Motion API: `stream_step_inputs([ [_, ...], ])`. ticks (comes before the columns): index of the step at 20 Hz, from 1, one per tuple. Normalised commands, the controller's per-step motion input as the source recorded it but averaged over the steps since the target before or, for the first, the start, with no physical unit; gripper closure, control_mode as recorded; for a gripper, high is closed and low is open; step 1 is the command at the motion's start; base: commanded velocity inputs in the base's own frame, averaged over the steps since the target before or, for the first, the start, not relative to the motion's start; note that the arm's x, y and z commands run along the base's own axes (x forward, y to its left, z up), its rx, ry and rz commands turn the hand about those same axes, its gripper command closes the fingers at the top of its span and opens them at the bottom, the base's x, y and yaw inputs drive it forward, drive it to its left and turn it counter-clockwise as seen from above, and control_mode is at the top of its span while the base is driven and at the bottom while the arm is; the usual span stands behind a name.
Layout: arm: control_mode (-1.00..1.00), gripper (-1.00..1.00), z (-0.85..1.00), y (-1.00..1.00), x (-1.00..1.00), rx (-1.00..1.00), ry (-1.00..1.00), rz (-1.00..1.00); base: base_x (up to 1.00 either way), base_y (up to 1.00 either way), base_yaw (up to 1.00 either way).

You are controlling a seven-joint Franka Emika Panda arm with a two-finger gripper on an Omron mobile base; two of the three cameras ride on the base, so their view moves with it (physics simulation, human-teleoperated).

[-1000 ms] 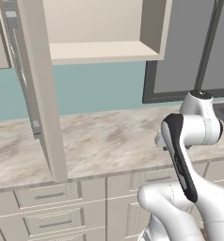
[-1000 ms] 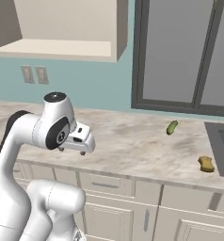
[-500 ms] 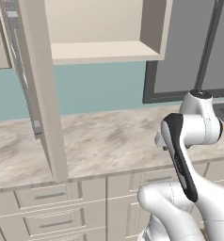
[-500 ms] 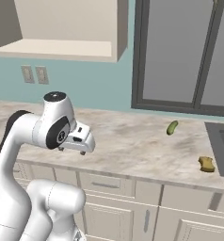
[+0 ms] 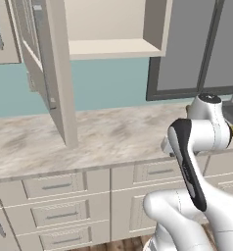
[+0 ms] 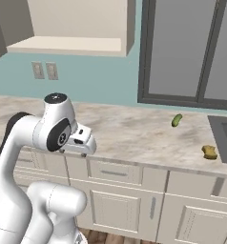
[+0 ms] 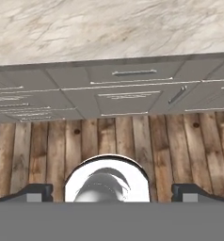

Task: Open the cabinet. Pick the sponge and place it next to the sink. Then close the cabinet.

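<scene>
The cabinet on the wall stands open, its door swung out towards me and seen edge-on; the open box looks bare inside. The sponge lies on the marble counter just left of the sink, apart from its rim. My gripper hangs over the counter's front edge, far left of the sponge, pointing down at the floor. In the hand view my gripper is open, its fingertips wide apart with nothing between them.
A small green pickle-like thing lies on the counter behind the sponge. Beige drawers with short handles run under the counter, above a wooden floor. A dark window fills the wall right of the cabinet.
</scene>
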Motion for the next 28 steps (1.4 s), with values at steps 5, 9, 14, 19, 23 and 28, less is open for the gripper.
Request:
stream_step_inputs([
  [5,1.00,-1.00,0.00,0.00,0.00,0.00,0.00,0.00,0.33,0.38,-0.03],
  [9,1.00,-1.00,0.00,0.00,0.00,0.00,0.00,0.00,0.00,0.33,0.00],
  [14,1.00,-1.00,0.00,0.00,0.00,0.00,0.00,0.00,0.00,0.05,0.00],
  [19,1.00,-1.00,0.00,0.00,0.00,0.00,0.00,0.00,0.00,0.00,0.00],
  [23,1.00,-1.00,0.00,0.00,0.00,0.00,0.00,0.00,0.00,0.00,0.00],
  [28,1.00,-1.00,0.00,0.00,0.00,0.00,0.00,0.00,0.16,0.02,0.00],
])
